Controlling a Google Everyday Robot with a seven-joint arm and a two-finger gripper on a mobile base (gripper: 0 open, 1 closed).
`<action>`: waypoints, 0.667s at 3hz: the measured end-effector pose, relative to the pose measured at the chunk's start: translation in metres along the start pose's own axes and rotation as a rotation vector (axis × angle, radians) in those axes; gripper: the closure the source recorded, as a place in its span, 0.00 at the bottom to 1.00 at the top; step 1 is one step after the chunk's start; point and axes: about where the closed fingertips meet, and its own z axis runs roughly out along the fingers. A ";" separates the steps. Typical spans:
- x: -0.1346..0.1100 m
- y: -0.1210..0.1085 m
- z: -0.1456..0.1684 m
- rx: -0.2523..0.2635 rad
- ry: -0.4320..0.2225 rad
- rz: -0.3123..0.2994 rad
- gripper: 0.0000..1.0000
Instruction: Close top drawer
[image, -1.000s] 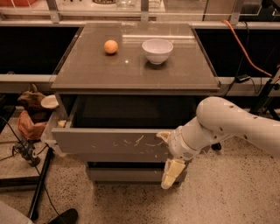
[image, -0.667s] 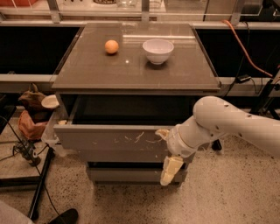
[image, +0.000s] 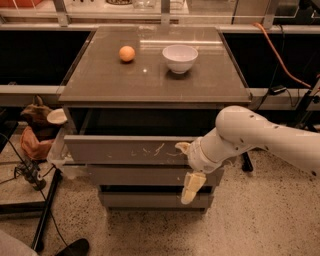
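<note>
Scratched grey top drawer (image: 125, 150) has slid further in; cream-fingered gripper (image: 184, 172) against its front, spread open

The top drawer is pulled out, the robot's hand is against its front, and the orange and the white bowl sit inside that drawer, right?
Not quite: in the camera view the orange and the white bowl sit on the cabinet top, not in the drawer. The top drawer is pulled out, and the hand is against the right end of its front.
</note>
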 end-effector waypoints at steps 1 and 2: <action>0.004 -0.024 0.005 0.013 -0.026 -0.013 0.00; 0.003 -0.046 0.006 0.034 -0.027 -0.035 0.00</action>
